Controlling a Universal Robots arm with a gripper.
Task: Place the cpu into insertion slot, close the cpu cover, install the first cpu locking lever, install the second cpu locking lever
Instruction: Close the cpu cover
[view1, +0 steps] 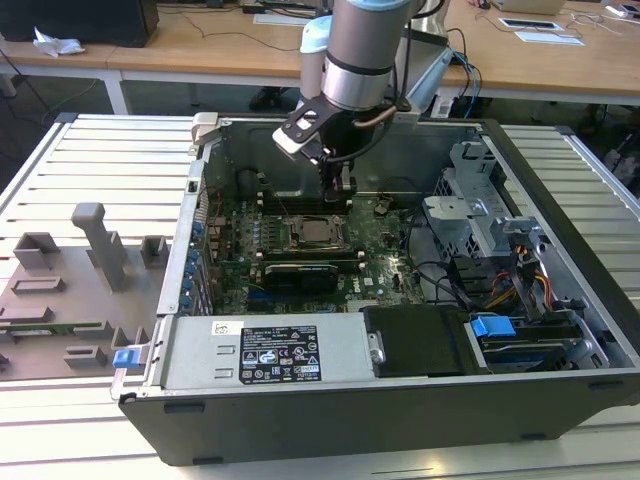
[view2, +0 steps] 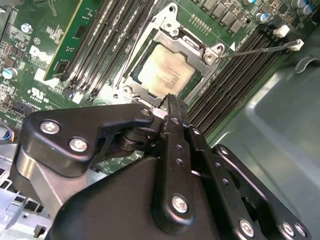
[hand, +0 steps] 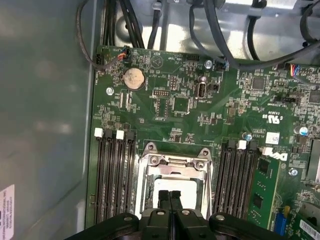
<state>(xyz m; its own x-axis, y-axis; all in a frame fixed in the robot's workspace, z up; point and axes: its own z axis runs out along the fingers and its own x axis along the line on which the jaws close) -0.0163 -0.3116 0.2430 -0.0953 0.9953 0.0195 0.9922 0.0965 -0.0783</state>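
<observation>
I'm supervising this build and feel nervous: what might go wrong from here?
The shut claw hangs close over the cpu and cpu cover; pressing off-target might scratch them. The thin locking lever sticks out over the memory slots, so a slip could scrape those slots.

Your end effector (hand: 170, 196), fingers pressed together, hangs right over the cpu (hand: 191, 187). It sits in the insertion slot (hand: 144, 192), framed by the cpu cover (hand: 176, 161), memory slots (hand: 114, 175) flanking both sides.

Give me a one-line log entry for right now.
gripper shut, close above cpu | cpu in insertion slot | cpu cover down over it | one locking lever swung out over memory slots
</observation>
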